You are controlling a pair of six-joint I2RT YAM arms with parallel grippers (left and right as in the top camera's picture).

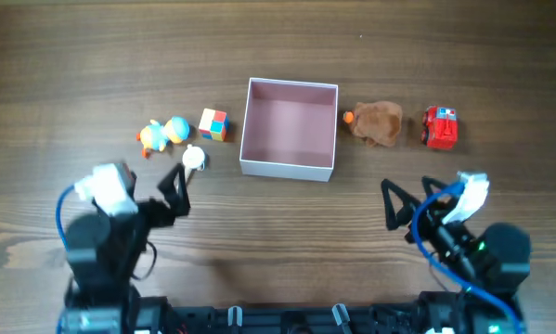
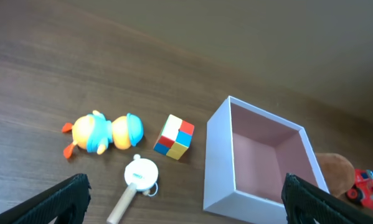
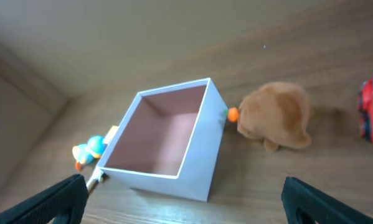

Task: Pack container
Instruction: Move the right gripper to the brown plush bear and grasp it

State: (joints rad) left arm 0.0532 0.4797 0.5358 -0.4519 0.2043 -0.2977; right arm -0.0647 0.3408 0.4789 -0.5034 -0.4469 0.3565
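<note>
The container (image 1: 289, 167), a square white box with a pink inside, sits at the table's middle with nothing in it; it also shows in the left wrist view (image 2: 218, 162) and the right wrist view (image 3: 202, 168). Left of it lie a colour cube (image 1: 213, 124), an orange and blue duck toy (image 1: 162, 134) and a white round rattle with a wooden handle (image 1: 193, 159). Right of it lie a brown plush toy (image 1: 377, 122) and a red toy car (image 1: 439, 127). My left gripper (image 1: 176, 192) is open and empty, just below the rattle. My right gripper (image 1: 404, 209) is open and empty, below the plush toy.
The table (image 1: 287, 46) is dark wood. The toys lie in a row either side of the box. Both arm bases and blue cables (image 1: 64, 213) sit at the front edge.
</note>
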